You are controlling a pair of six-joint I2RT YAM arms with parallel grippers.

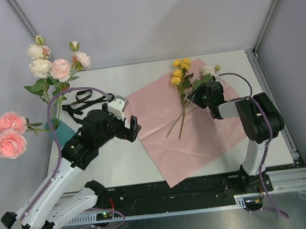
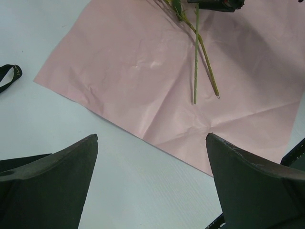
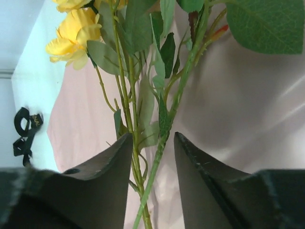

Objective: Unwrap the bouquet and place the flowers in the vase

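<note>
Long, thin-stemmed yellow flowers (image 1: 180,70)

On the desk (image 1: 120,162), loose flowers (image 1: 182,89) lie on the paper sheet's (image 1: 194,137) far half, the ribbon (image 1: 83,105) left of the sheet, the vase (image 1: 58,132) farther left.

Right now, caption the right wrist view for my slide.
Right end effector straddles green stems below yellow roses, above the pink paper sheet.
</note>
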